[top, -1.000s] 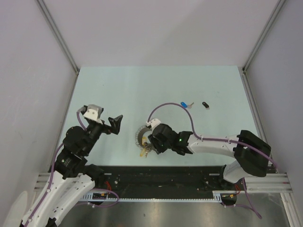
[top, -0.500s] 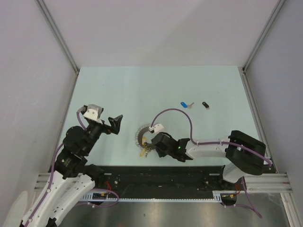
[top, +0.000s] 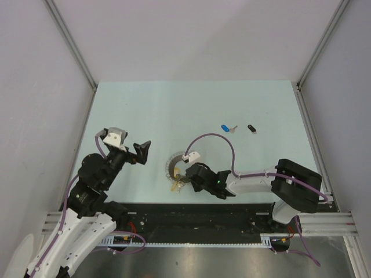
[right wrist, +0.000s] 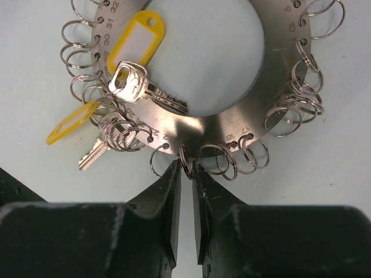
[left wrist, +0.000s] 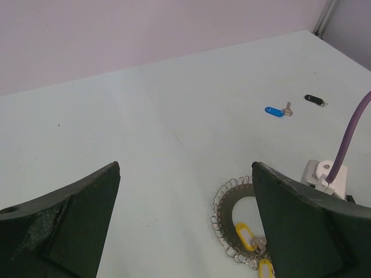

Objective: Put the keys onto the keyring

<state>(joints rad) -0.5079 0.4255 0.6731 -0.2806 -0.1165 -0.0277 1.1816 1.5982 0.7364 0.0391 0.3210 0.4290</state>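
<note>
The right gripper [right wrist: 186,171] is pinching a loop [right wrist: 186,157]. Its fingers are pressed almost together, with only a thin slit between them and the loop's lower edge caught in it. A second ago this hand was hovering over the keyring [right wrist: 204,131] with its jaws wider. Since then it has dropped and drawn back toward the arm bases, so its tips are now meeting the rim nearest to it. I take this to mean the hand is holding the keyring in place, or pulling one loop free, ready to take a key.

Just ahead of the fingertips the keyring is lying flat on the table [top: 174,110]. Further ahead and left of the tips, the yellow keys [right wrist: 134,86] are already hanging from its loops. The blue key [top: 225,127] and black key [top: 251,128] are lying loose, well off to the side of this hand, and neither is on the keyring yet.

The left gripper [left wrist: 185,174] has not moved. It is hanging spread wide with nothing in it, and the keyring is lying ahead of it, toward its right finger.
</note>
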